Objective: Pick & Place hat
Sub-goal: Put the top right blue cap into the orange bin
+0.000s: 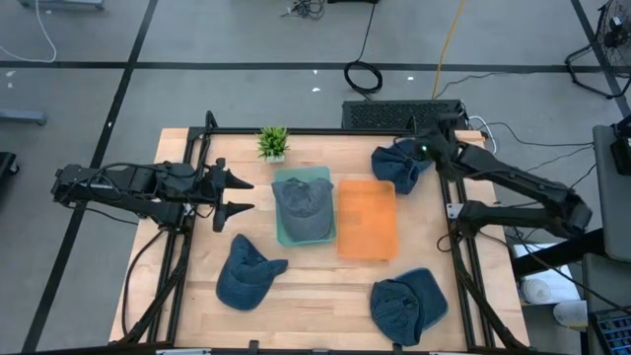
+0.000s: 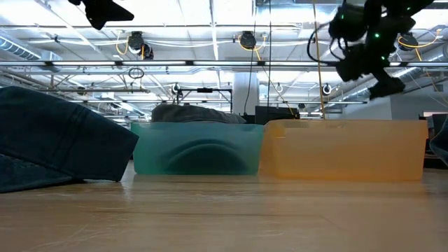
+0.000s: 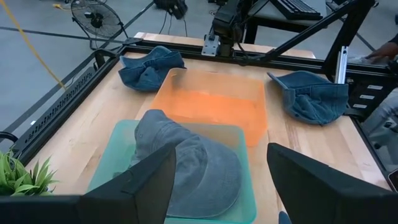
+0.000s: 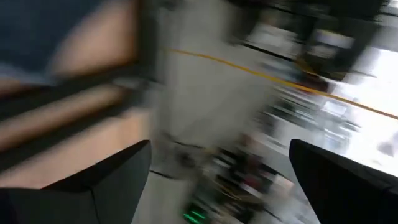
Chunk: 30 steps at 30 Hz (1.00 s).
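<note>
High view alone shows four hats; grey hat (image 1: 302, 200) fills teal bin (image 1: 320, 234); both arms' fingers open, empty.

Grey concrete floor (image 1: 237, 35) crossed by black tape lines. Coiled black cable (image 1: 363, 75) and yellow cord (image 1: 446, 44) beyond light wooden tabletop (image 1: 315, 286). Black pedestal fan (image 3: 93, 15) on floor. Overhead: white steel ceiling trusses (image 2: 210, 64), hanging lamps (image 2: 136, 43).
</note>
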Each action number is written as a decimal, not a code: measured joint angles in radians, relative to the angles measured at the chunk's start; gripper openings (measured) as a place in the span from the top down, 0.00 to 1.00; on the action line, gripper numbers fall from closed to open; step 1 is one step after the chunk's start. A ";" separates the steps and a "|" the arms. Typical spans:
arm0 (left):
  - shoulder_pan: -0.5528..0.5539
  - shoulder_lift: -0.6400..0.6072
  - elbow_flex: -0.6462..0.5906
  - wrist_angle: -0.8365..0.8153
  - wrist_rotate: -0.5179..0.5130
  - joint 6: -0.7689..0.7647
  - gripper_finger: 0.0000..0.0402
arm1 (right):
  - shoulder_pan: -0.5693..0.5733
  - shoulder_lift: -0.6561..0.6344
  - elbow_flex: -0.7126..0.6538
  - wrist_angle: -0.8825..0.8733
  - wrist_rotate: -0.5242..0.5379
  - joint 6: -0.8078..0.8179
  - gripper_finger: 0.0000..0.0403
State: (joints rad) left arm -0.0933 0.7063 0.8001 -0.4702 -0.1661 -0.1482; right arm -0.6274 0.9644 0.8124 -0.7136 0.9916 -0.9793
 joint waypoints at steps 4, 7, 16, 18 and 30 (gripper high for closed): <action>0.000 0.000 0.000 0.000 0.000 0.000 0.36 | -0.061 0.030 -0.001 -0.242 -0.301 0.190 0.08; 0.000 0.000 0.000 0.000 0.000 0.001 0.36 | -0.067 0.047 -0.001 -0.362 -0.417 0.295 0.08; 0.000 0.000 0.000 0.000 0.000 0.014 0.36 | 0.006 0.039 -0.001 -0.414 -0.578 0.376 0.09; 0.000 0.000 0.000 0.000 0.000 0.007 0.36 | 0.030 0.040 -0.001 -0.428 -0.610 0.378 0.09; 0.000 0.000 0.000 0.000 0.000 -0.012 0.36 | 0.119 0.038 -0.001 -0.352 -0.525 0.383 0.09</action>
State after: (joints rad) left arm -0.0933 0.7063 0.8001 -0.4698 -0.1665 -0.1599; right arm -0.5087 1.0019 0.8116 -1.0652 0.4663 -0.5968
